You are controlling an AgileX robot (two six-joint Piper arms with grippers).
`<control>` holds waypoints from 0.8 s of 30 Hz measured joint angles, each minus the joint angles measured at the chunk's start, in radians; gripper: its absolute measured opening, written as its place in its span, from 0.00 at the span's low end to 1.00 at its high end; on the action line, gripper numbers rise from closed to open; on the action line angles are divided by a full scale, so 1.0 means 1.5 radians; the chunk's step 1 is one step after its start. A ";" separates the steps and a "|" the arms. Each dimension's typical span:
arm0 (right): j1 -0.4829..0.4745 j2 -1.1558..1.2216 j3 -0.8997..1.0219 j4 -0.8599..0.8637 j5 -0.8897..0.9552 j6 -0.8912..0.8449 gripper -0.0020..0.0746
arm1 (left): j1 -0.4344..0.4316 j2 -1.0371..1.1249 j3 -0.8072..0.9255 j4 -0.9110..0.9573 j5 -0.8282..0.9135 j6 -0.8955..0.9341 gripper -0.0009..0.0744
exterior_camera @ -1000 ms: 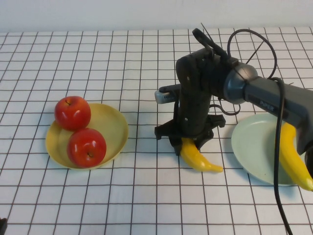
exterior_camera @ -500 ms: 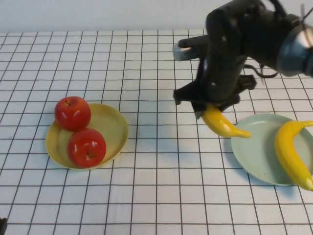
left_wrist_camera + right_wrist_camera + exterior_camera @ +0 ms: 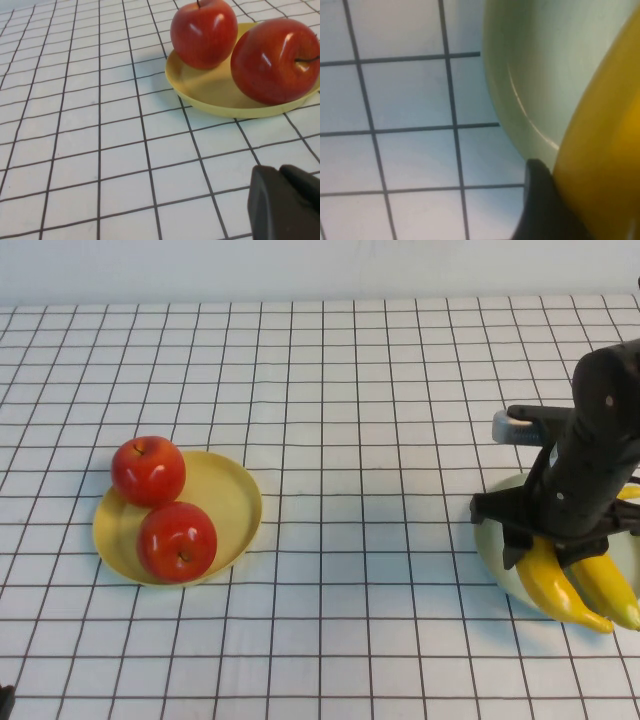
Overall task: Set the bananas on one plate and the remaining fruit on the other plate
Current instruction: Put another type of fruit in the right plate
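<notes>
White gridded worktop (image 3: 330,370): right gripper (image 3: 545,558) over the blue-green plate (image 3: 488,540), jaws clamping one banana (image 3: 556,585) beside the other banana (image 3: 610,585). Both apples (image 3: 177,540) sit on the yellow plate (image 3: 228,490), so releasing comes next. Left gripper (image 3: 285,205) waits near-left, jaws shut, empty.

Left side of table (image 3: 330,640): both apples (image 3: 148,470) (image 3: 177,541) on the yellow plate (image 3: 230,502), one behind the other, touching. Far right: my right end effector (image 3: 548,552) over the other plate (image 3: 492,545), two bananas (image 3: 556,585) (image 3: 612,590) side by side on it. Left end effector (image 3: 285,205) near the apples' plate.

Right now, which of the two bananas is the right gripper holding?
The left-hand banana, nearer the apples: the right gripper is shut on its upper end over the blue-green plate. The other banana lies free beside it.
</notes>
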 joint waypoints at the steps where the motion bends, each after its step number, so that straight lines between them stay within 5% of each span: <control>1: 0.000 0.000 0.005 0.003 -0.012 0.000 0.45 | 0.000 0.000 0.000 0.000 0.000 0.000 0.01; 5: -0.001 0.000 0.010 0.004 -0.044 0.000 0.46 | 0.000 0.000 0.000 0.000 0.000 0.000 0.01; 10: -0.014 0.001 0.010 0.007 -0.055 0.001 0.61 | 0.000 0.000 0.000 0.000 0.000 0.000 0.01; 17: -0.021 0.001 0.010 0.003 -0.051 -0.008 0.65 | 0.000 0.000 0.000 0.000 0.000 0.000 0.01; 20: -0.021 -0.037 0.011 0.002 -0.056 -0.029 0.59 | 0.000 0.000 0.000 0.000 0.000 0.000 0.01; 24: -0.014 -0.151 0.044 -0.008 -0.097 -0.067 0.32 | 0.001 0.000 0.000 0.000 0.000 0.000 0.01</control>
